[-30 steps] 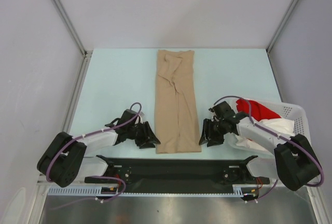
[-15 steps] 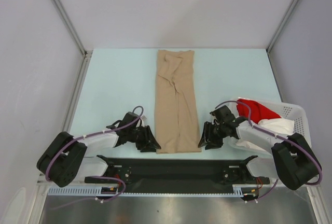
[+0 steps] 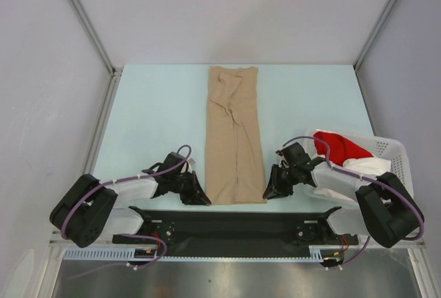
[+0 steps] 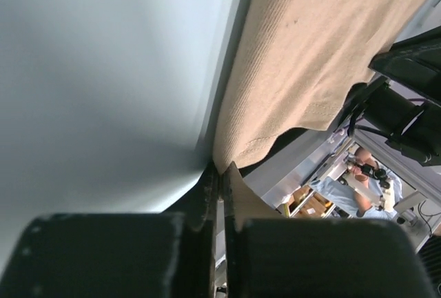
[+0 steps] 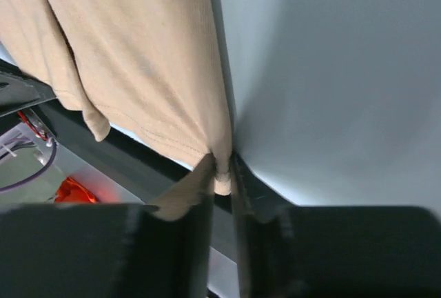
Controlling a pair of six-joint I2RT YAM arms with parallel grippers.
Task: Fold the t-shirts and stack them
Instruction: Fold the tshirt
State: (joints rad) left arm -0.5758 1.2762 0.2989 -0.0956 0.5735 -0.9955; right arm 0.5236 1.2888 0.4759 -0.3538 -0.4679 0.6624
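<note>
The beige-tan t-shirt [image 3: 234, 136] lies as a long narrow folded strip down the middle of the table. My left gripper [image 3: 201, 199] is at its near left corner, jaws shut on the hem [image 4: 227, 156]. My right gripper [image 3: 270, 189] is at its near right corner, shut on the hem [image 5: 222, 167]. A red t-shirt [image 3: 339, 147] and a white t-shirt [image 3: 365, 168] lie bunched in the white basket [image 3: 397, 154] at the right.
The black arm base bar [image 3: 238, 223] runs along the near edge. Metal frame posts [image 3: 103, 50] stand at the table's back corners. The light blue table surface [image 3: 158, 112] shows on both sides of the strip.
Both grippers have moved a little nearer to the table's front edge and in to the beige shirt's near corners, closing on the hem.
</note>
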